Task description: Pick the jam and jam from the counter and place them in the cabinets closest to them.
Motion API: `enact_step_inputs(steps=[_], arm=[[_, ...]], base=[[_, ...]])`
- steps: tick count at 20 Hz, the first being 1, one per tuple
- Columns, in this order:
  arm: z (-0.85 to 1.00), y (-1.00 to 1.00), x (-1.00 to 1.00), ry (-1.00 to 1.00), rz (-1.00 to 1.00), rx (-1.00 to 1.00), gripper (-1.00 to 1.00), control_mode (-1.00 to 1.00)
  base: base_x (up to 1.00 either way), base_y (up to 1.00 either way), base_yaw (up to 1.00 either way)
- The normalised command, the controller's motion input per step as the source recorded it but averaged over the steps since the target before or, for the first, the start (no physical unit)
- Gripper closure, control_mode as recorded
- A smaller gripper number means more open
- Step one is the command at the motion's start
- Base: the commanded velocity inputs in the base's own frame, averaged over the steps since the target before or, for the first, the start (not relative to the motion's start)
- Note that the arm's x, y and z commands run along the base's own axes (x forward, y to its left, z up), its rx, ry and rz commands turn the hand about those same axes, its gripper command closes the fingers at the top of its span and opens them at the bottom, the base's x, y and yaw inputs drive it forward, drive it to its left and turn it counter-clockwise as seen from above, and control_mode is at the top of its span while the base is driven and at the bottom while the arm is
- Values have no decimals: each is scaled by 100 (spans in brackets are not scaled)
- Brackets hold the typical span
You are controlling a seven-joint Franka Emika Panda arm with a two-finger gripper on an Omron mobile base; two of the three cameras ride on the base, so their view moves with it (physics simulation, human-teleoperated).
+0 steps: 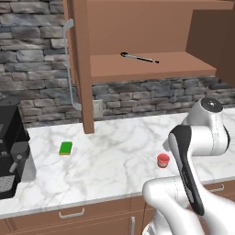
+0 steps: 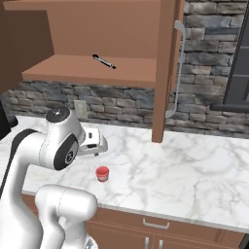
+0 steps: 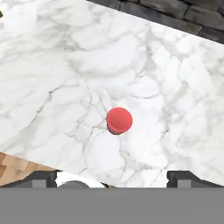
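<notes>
The jam jar (image 1: 163, 160) stands upright on the marble counter (image 1: 110, 156), toward its front edge and a little right of the middle, with bare stone all round it; seen from the hand, its red lid (image 3: 119, 120) sits almost centred above the gripper (image 3: 118, 177), whose two tips stand at their widest, far apart and holding nothing. The jar looks small, squat, rigid and probably light, with smooth round sides that could slip or roll if nudged off centre, so the likely best hold is across the body just under the lid, the jaws squarely on either side (a pinch on the lid alone would risk tipping it). Directly above the back edge of the counter hangs the open wall cabinet (image 1: 151, 69), its shelf board carrying a slim dark utensil (image 1: 140, 57) near the middle; that leaves room on either side of it. The cabinet's open door (image 1: 81, 69) with its long silver handle (image 1: 69, 64) juts out on the left, and a green sponge (image 1: 65, 148) and a black coffee machine (image 1: 11, 147) sit well apart toward the counter's left end, none of them in the way.
</notes>
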Motion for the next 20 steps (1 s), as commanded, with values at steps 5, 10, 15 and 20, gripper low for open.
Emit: enact_step_inputs(steps=[5, 10, 15, 20], arm=[[-31, 0, 14, 3, 0, 1, -100, -100], [-32, 0, 19, 2, 0, 0, -100, -100], [-34, 0, 20, 1, 0, 0, -100, -100], [-37, 0, 16, 0, 0, 0, -100, -100]], base=[[0, 0, 0], [0, 0, 0], [0, 0, 0], [0, 0, 0]])
